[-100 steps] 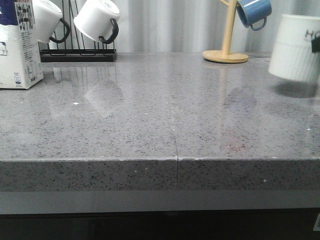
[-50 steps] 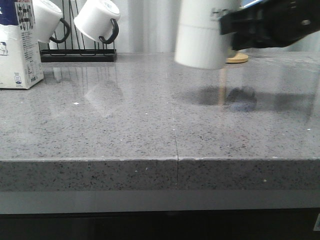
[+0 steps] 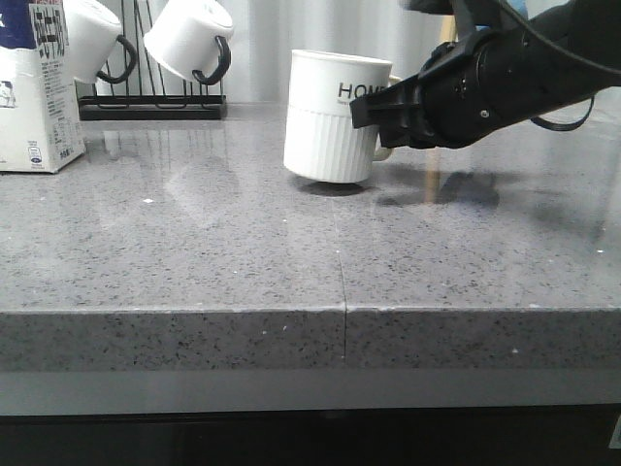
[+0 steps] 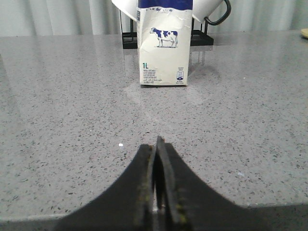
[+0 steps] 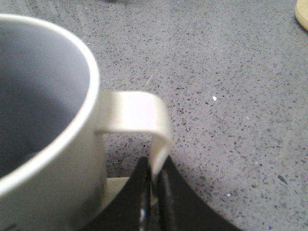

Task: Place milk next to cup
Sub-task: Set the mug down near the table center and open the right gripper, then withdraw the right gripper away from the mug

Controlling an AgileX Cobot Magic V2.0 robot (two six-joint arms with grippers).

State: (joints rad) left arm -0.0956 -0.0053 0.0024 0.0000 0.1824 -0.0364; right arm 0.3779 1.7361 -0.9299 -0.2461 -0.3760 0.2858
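The cup [image 3: 330,116], a white mug with a ribbed lower half and black "HOME" lettering, stands upright near the middle of the grey counter, its base at or just above the surface. My right gripper [image 3: 383,116] is shut on its cream handle [image 5: 156,130], reaching in from the right. The milk [image 3: 34,87], a tall white carton with a dark blue top, stands at the far left. In the left wrist view the milk [image 4: 163,45] shows its cow picture, straight ahead and well away from my left gripper [image 4: 156,144], which is shut and empty. The left gripper is out of the front view.
A black rack [image 3: 150,102] with two smooth white black-handled mugs [image 3: 189,39] stands at the back left behind the carton. A wooden mug tree base [image 5: 302,14] lies at the back right, behind my right arm. The counter's front edge [image 3: 340,311] runs across the view.
My right arm has carried the cup from the far right, through the air, leftwards and down to the counter's middle. The milk has not moved.
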